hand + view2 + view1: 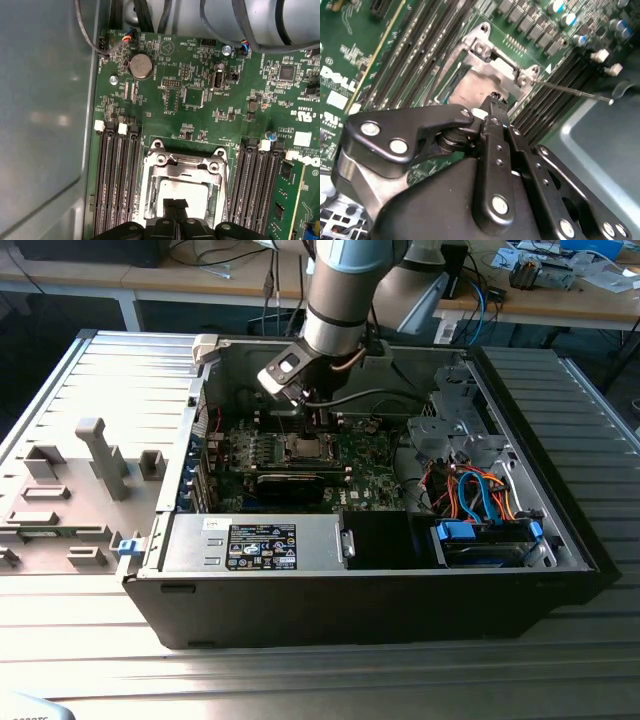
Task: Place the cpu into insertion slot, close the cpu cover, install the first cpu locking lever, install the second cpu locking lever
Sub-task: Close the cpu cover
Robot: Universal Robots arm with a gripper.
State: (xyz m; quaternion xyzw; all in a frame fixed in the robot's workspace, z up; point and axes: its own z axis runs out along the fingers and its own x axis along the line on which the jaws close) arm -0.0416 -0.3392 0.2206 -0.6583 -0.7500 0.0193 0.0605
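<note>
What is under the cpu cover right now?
Through the square opening in the cpu cover, the cpu shows its pale metal top. The end effector hides part of it, and the cover's frame hides the cpu's edges, so whatever lies beneath cannot be seen.

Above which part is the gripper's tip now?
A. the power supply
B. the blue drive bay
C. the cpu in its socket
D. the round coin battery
C: in the first wrist view the gripper has its tip over the pale cpu, which is framed by the cpu cover.
</note>
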